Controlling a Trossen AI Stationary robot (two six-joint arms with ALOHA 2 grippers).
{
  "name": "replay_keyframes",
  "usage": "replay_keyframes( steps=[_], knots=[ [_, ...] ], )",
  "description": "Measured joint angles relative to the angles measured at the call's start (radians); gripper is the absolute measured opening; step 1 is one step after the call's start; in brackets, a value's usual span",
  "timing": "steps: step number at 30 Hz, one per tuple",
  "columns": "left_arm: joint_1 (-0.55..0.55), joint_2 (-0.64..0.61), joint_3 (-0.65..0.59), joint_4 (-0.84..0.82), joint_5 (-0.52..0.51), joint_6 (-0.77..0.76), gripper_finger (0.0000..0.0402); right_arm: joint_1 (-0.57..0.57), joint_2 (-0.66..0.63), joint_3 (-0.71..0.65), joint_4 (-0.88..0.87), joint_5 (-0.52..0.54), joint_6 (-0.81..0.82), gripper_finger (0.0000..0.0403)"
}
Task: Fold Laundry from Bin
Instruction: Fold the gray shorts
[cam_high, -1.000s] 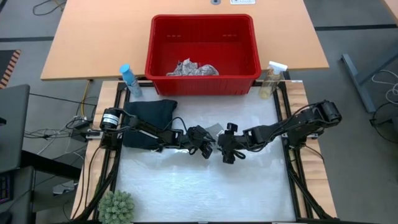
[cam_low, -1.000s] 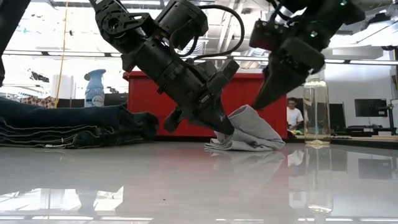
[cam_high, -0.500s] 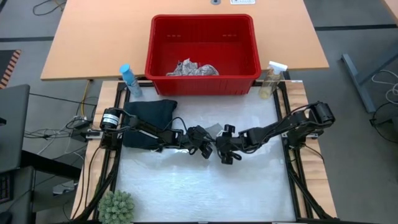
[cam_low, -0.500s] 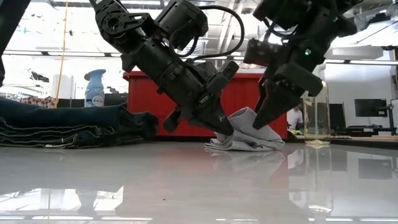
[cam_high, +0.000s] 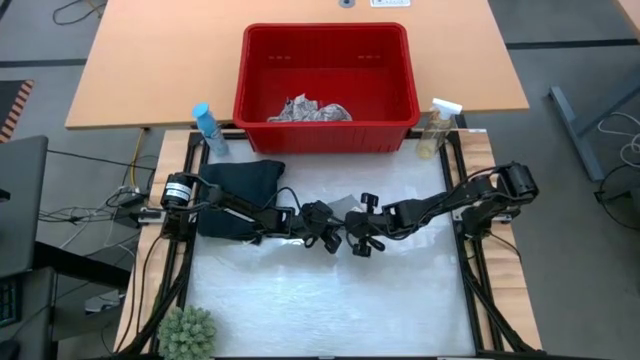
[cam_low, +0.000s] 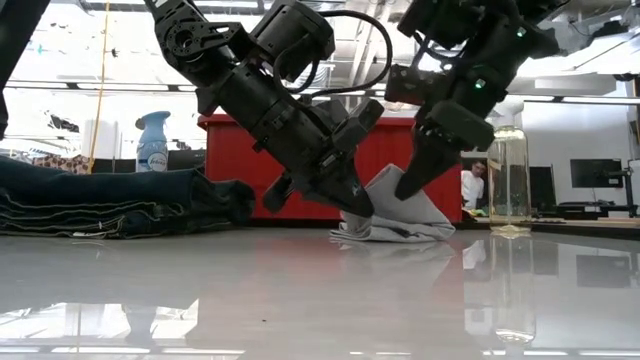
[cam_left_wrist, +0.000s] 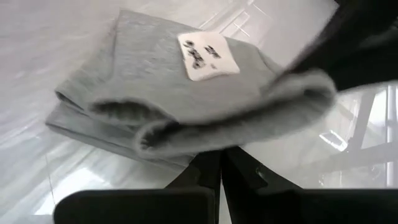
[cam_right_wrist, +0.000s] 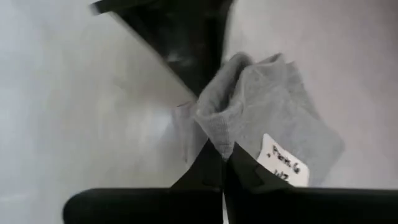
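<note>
Our right end effector (cam_low: 408, 185) has just pinched shut on a raised corner of the grey cloth (cam_low: 395, 212), having stood spread a second ago, so both ends are now gripped and we judge a fold can begin; our left end effector (cam_low: 352, 205) stays pinched on the cloth's other edge. The cloth lies on the counter (cam_high: 330, 290) in front of the bin (cam_high: 325, 70), beside the trousers (cam_high: 238, 195). The left wrist view shows a white label (cam_left_wrist: 208, 56) the low view hides, while the high view alone shows the leaf-print cloth (cam_high: 310, 110) in the bin.
</note>
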Motion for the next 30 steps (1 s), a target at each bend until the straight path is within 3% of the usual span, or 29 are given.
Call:
replay_keyframes(
  steps=[3, 9, 14, 21, 30],
  knots=[
    [0.000, 0.000, 0.000, 0.002, -0.001, 0.000, 0.0000, -0.002, -0.004, 0.015, -0.009, 0.061, 0.008, 0.0024],
    [0.000, 0.000, 0.000, -0.001, -0.014, 0.003, 0.0000, -0.012, -0.004, 0.032, -0.062, 0.083, 0.020, 0.0018],
    [-0.012, 0.013, 0.000, 0.019, -0.170, 0.002, 0.0000, -0.012, -0.004, 0.033, -0.064, 0.090, 0.034, 0.0018],
    [-0.017, 0.140, 0.001, 0.250, -0.037, -0.021, 0.0000, -0.012, -0.004, 0.033, -0.077, 0.092, 0.038, 0.0018],
    [-0.018, 0.152, 0.008, 0.237, -0.030, -0.003, 0.0000, -0.013, -0.020, 0.033, -0.122, 0.202, 0.107, 0.0018]
  ],
)
